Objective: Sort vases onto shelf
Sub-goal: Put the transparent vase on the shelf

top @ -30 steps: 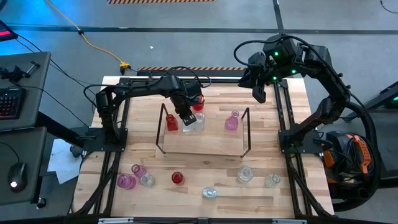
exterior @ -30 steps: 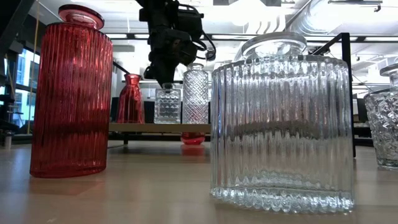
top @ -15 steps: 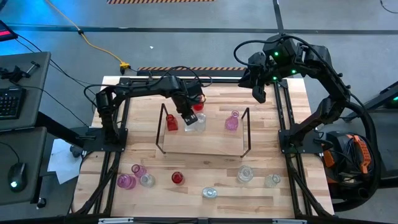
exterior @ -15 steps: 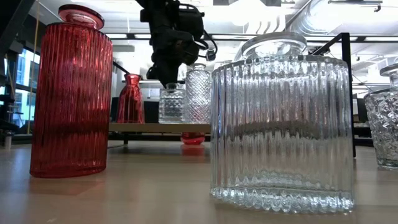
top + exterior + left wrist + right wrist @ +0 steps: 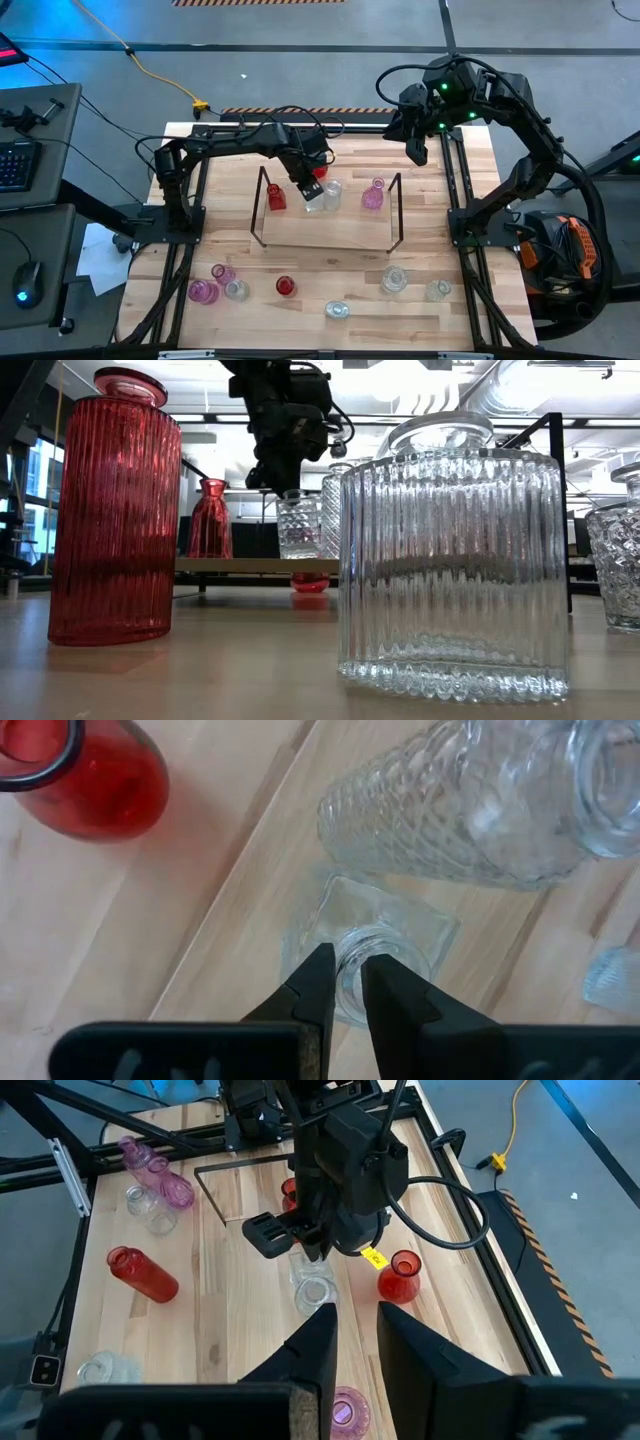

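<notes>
4 vases stand on the shelf (image 5: 325, 232); the left gripper (image 5: 343, 982) pinches the square clear bottle (image 5: 372, 948) by its neck. The right gripper (image 5: 353, 1335) hovers slightly parted, empty, and 7 vases wait at the table's front edge (image 5: 320, 335).

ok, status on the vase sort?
Left gripper pinching rim of square clear vase on shelf. Right gripper parked high at the far right. Diamond-cut clear vase sits close beside it.
</notes>
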Controlling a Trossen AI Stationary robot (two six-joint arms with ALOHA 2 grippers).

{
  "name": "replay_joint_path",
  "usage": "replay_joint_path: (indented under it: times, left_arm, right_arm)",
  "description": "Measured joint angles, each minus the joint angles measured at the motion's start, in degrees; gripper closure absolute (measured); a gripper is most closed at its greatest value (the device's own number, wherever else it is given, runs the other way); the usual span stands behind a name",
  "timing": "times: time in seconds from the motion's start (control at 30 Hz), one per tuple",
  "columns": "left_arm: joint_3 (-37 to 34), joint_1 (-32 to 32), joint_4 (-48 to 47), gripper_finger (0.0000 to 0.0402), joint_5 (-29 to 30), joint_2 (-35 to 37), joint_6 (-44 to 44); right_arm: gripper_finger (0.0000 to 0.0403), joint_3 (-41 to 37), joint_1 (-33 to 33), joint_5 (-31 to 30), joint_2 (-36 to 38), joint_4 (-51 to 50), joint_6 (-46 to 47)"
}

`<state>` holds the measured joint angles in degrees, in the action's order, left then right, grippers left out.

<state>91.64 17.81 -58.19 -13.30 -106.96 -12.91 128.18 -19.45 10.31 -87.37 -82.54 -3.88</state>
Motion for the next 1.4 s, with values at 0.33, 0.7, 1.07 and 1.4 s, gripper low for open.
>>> replay_joint_path:
  times: [0.33,0.7,1.07,1.4]
  left_arm:
    - [0.0,-0.3,3.5,0.0365,-1.0,0.0,1.6]
    - [0.0,-0.7,3.0,0.0364,-0.7,0.0,1.2]
    - [0.0,-0.7,-1.9,0.0364,1.9,0.0,3.0]
    - [0.0,-0.7,-1.9,0.0342,1.8,0.0,3.0]
  right_arm:
    - [0.0346,0.0,0.0,0.0,0.0,0.0,0.0]
    - [0.0346,0.0,0.0,0.3,0.0,0.0,0.1]
    - [0.0346,0.0,0.0,0.6,0.0,-0.4,0.4]
    - [0.0346,0.0,0.0,1.3,0.0,-0.4,0.4]
